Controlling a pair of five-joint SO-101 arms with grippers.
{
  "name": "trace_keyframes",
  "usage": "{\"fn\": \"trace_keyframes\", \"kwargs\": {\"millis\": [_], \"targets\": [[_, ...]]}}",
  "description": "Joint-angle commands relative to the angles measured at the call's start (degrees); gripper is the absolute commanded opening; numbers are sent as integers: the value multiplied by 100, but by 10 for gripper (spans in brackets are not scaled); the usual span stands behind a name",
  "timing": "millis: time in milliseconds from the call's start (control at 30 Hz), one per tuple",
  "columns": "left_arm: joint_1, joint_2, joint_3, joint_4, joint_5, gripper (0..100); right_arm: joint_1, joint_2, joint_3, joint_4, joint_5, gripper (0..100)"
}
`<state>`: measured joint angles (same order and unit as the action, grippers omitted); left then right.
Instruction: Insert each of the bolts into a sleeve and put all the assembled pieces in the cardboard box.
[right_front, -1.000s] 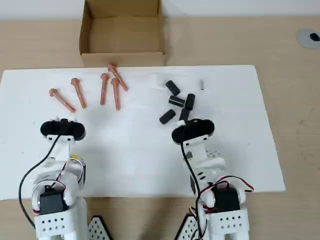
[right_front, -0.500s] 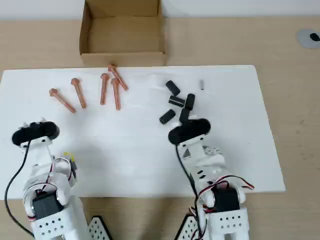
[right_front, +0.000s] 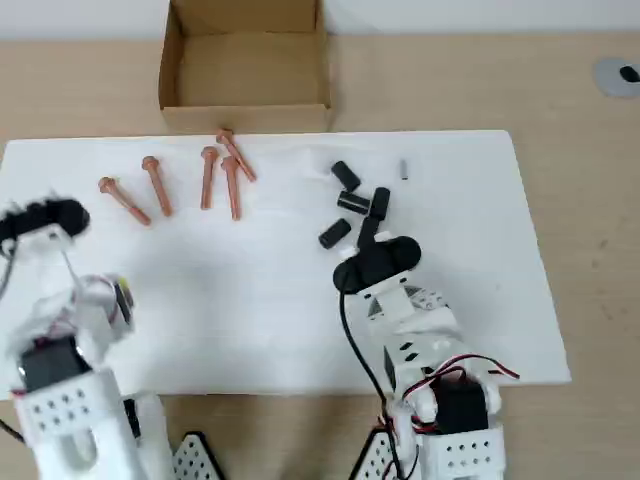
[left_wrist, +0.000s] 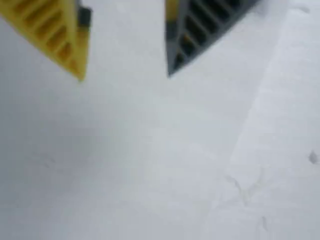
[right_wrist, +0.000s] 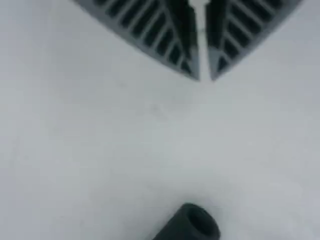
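Note:
Several copper bolts (right_front: 207, 177) lie on the white sheet (right_front: 250, 290) in front of the cardboard box (right_front: 245, 65), the leftmost bolt (right_front: 125, 200) just beyond my left arm's wrist (right_front: 45, 217). Several black sleeves (right_front: 352, 203) lie in a cluster right of centre. My right arm's wrist (right_front: 375, 262) stands just short of the nearest sleeve (right_front: 335, 233). In the left wrist view my left gripper (left_wrist: 125, 75) is open over bare sheet, nothing between its fingers. My right gripper (right_wrist: 202, 77) is shut and empty, and a black sleeve (right_wrist: 187, 225) lies apart from its tips.
A small grey pin (right_front: 404, 170) lies on the sheet right of the sleeves. A grey disc (right_front: 618, 76) sits on the wooden table at the far right. The box stands open at the back, against the sheet's far edge.
My left arm has swung to the left, from near the sheet's middle-left to its left edge beside the leftmost bolt. My right arm has shifted slightly left.

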<state>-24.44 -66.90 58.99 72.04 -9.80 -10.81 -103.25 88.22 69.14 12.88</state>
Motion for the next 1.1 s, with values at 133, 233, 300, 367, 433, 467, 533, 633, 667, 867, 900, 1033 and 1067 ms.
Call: {"fn": "trace_keyframes", "kwargs": {"millis": [133,233,300,367,433,467,533,633,667,867,900,1033,1067], "targets": [[-44,2387,-2189,-70,1371,121,75,611,-945,-545,97,11],[-35,3090,-2690,-70,1714,121,75,1815,-1534,-738,211,11],[-35,3468,-2945,-53,1802,121,75,2765,-2097,-738,211,11],[-35,3802,-3121,-26,1829,122,75,3767,-2782,-668,193,11],[-35,4066,-3305,132,1829,122,75,4752,-3547,-466,176,11],[-18,4189,-3393,220,1837,122,57,5226,-3934,-334,105,11],[62,4418,-3552,352,1837,122,48,6097,-4681,-97,-211,11],[246,4708,-3807,475,2119,122,31,7240,-5745,360,-448,11],[308,4796,-3886,475,2277,122,40,7547,-6044,492,-510,11],[721,5516,-4492,466,2409,122,66,8646,-7081,791,-800,11],[721,5701,-4624,448,2479,122,66,8725,-7116,782,-809,11],[721,6510,-5152,158,2963,122,66,8892,-7125,774,-870,11],[730,6695,-5284,123,3095,122,66,8910,-7108,782,-870,11]]}}
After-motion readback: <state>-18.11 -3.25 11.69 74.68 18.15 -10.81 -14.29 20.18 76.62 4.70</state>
